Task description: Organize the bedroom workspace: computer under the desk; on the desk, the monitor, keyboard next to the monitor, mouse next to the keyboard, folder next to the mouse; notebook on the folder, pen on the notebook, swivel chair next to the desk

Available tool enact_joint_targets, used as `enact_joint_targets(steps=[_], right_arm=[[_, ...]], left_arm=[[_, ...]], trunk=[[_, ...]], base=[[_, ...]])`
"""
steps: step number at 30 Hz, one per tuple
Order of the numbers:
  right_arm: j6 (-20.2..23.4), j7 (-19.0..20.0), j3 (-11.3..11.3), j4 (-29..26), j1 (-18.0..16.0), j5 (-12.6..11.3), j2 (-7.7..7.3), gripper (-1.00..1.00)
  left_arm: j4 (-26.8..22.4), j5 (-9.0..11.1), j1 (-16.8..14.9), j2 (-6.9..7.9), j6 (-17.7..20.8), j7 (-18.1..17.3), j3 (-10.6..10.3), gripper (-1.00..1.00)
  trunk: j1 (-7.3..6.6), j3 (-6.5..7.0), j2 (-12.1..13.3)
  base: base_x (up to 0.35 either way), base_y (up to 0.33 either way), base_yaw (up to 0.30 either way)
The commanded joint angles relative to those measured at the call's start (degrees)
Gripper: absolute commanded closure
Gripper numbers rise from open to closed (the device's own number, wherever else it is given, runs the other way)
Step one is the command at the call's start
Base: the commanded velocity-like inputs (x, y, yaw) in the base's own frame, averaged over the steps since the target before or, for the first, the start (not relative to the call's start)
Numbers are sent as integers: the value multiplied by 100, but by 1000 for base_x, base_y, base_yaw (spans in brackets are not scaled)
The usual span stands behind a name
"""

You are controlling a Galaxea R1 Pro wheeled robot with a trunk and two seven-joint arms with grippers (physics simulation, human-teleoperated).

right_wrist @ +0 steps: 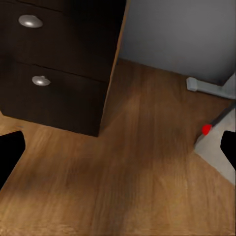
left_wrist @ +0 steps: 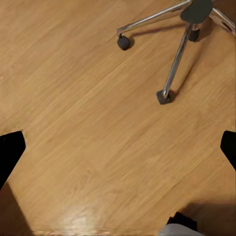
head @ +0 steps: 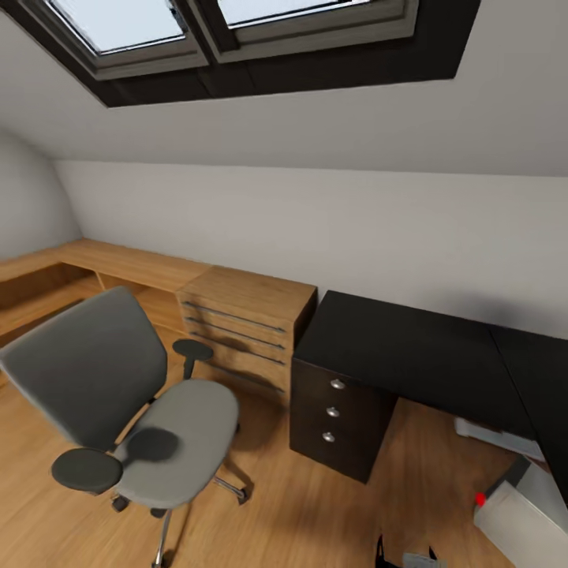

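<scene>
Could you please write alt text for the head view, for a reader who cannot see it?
A grey swivel chair with round dark armrests stands on a wooden floor, apart from a black desk with three silver-knobbed drawers against a white wall. A light wooden drawer unit stands between them, under a sloped ceiling with a skylight.

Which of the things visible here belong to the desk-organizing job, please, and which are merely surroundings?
Part of the job:
- grey swivel chair with chrome legs, seat bare
- black desk with three knobbed drawers
- pale grey computer case with a red light, under the desk

Just surroundings:
- light wooden drawer chest
- low wooden shelf unit
- skylight window
</scene>
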Motion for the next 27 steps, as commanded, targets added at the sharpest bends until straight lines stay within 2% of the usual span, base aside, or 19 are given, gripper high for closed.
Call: enact_joint_targets(steps=[1,3,6,24,27], right_arm=[[-86,37,50,114,-9,-49,-5,-100],[-246,403,36,494,-12,-68,-1,-100],[-313,636,21,677,-11,-83,2,-100],[-325,697,2,759,-47,-462,3,-100],[-325,698,-2,915,-67,-515,1,-100]], left_arm=[[5,29,2,-1,-14,-10,7,-100],[40,28,4,9,-19,-13,5,-100],[66,21,5,13,-37,-14,5,-100],[203,10,1,-11,-33,-21,-15,-100],[206,18,1,-30,-20,-16,-20,-100]], trunk=[[-3,-5,-5],[-3,-5,-5],[-3,-5,-5],[-3,-5,-5],[-3,-5,-5]], base=[[-325,-15,278],[-198,-6,278],[-61,-2,278],[-3,0,279],[0,0,280]])
